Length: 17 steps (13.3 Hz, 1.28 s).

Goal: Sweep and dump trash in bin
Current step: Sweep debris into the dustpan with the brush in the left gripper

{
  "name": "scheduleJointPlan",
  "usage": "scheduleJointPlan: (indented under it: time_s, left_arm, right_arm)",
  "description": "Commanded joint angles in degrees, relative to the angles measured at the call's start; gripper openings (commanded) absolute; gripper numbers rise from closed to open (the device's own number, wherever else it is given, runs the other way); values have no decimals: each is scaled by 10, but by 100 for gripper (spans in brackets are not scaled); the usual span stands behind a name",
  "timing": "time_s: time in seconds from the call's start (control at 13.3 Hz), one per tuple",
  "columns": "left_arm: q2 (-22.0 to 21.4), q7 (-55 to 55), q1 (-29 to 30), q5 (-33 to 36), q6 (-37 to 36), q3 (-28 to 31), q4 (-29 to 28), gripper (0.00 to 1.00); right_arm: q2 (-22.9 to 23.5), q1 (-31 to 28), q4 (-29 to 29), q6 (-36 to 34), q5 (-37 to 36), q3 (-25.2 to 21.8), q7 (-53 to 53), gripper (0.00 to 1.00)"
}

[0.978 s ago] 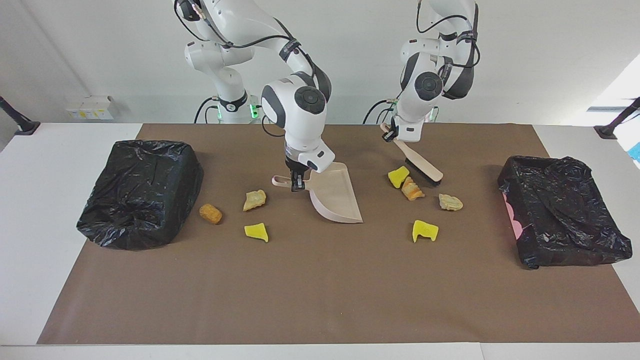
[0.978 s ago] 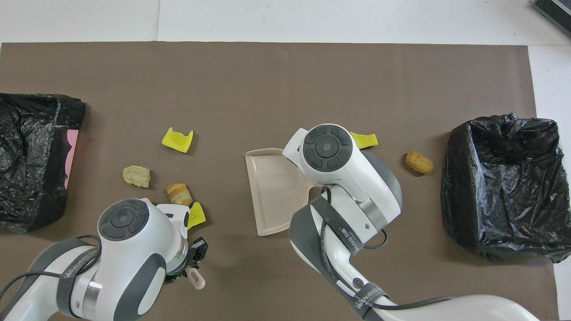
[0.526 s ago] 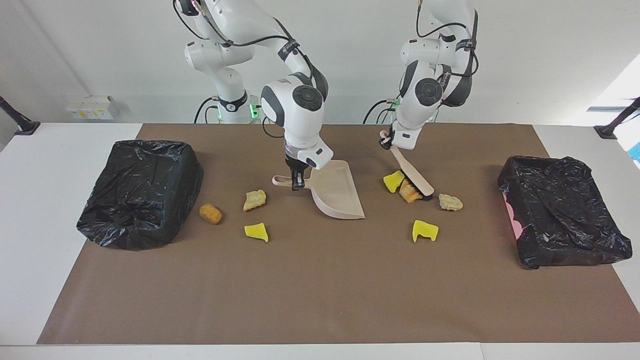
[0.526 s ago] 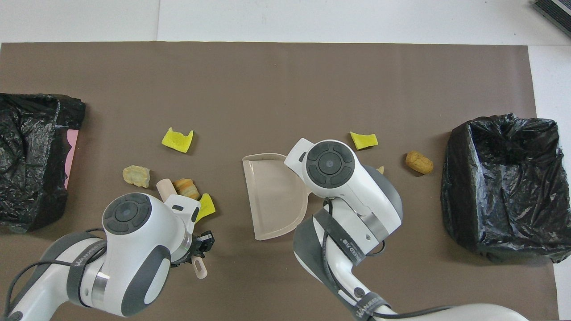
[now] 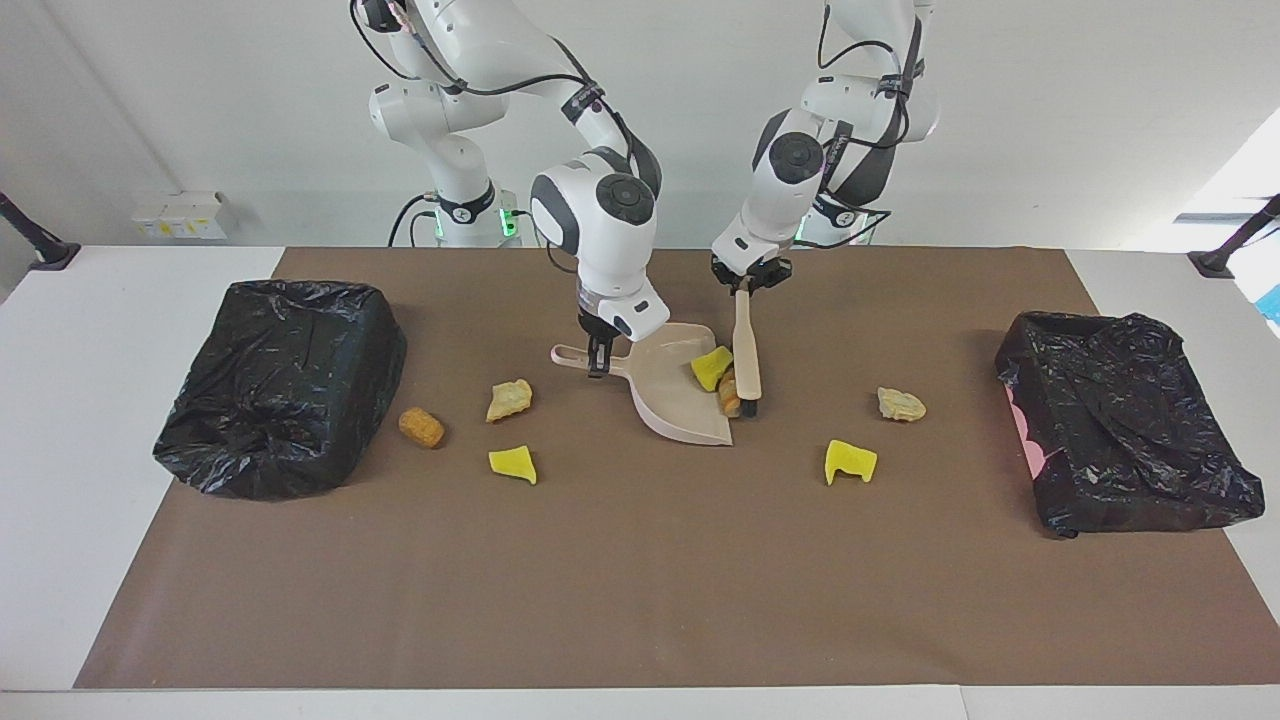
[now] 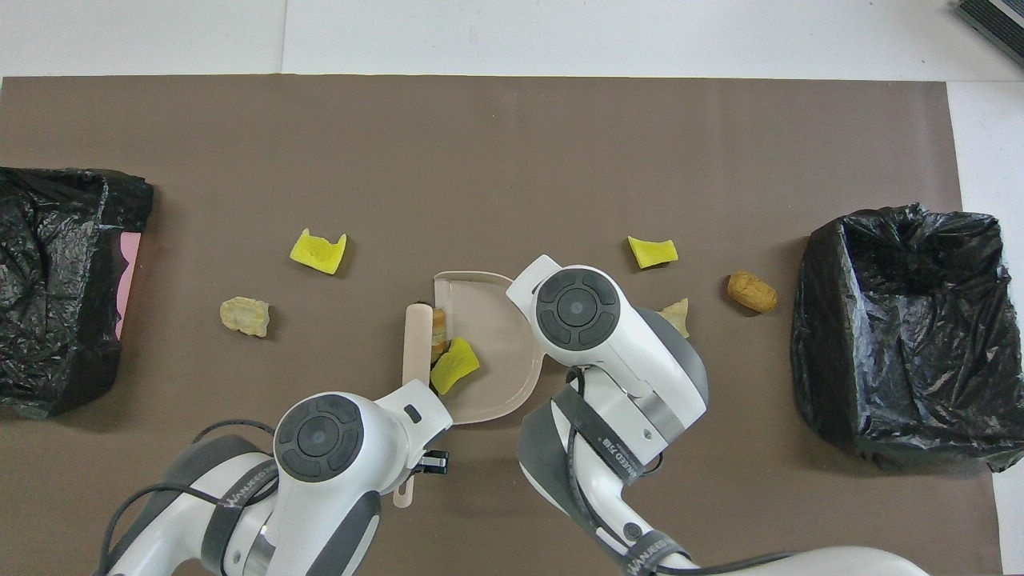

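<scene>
Trash lies scattered over my brown mat [image 5: 640, 580]. Two chunks are at the dustpan [image 5: 668, 390]: a yellow sponge bit [image 5: 711, 367] sits inside it, and a brown bread lump [image 5: 729, 393] rests at its open lip, pressed there by the brush [image 5: 746, 350].

My right gripper [image 5: 598, 362] pinches the dustpan's handle, its fingers clamped on it, with the pan's flat edge down on the mat near the middle of the table. My left gripper [image 5: 745, 280] is clamped on the top of the brush handle; the brush is held nearly level, bristles down against the pan's mouth.

Five chunks lie loose on the mat. Toward the left arm's end are a tan lump [image 5: 901, 404] and a yellow notched piece [image 5: 850, 461]. Toward the right arm's end are a pale bread lump [image 5: 510, 398], a yellow wedge [image 5: 513, 464] and an orange-brown nugget [image 5: 422, 427].

A black-lined bin [image 5: 282, 385] stands at the right arm's end of the table, and a second black-lined bin [image 5: 1125, 435], with pink showing under its liner, at the left arm's end. I see no chunks inside either one.
</scene>
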Motion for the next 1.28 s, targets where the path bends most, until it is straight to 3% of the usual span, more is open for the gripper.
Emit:
scheduleJointPlan:
  time_s: [0.0,0.3,0.45,0.6,0.9,0.98,1.2]
  left_arm:
    - [18,15,-32,-2,22,5,14,0]
    - [46,17,-30,-8,-26,5,78,0]
    - [43,19,-8,-67,-49,8,94,0]
    - [43,37,13,-77,-78,10,129,0]
    - [26,88,24,-72,-173,69,174,0]
    - [20,87,25,-61,-188,82,173,0]
    - [19,84,24,71,-210,118,173,0]
  right_arm:
    - [5,-4,-4,28,12,4,26,0]
    - [6,-11,3,18,12,3,19,0]
    - [4,-14,4,9,12,3,20,0]
    - [4,-14,4,9,12,3,25,0]
    - [4,-13,5,9,13,3,26,0]
    - [4,-13,5,9,12,3,25,0]
    - [4,-11,8,9,12,3,26,0]
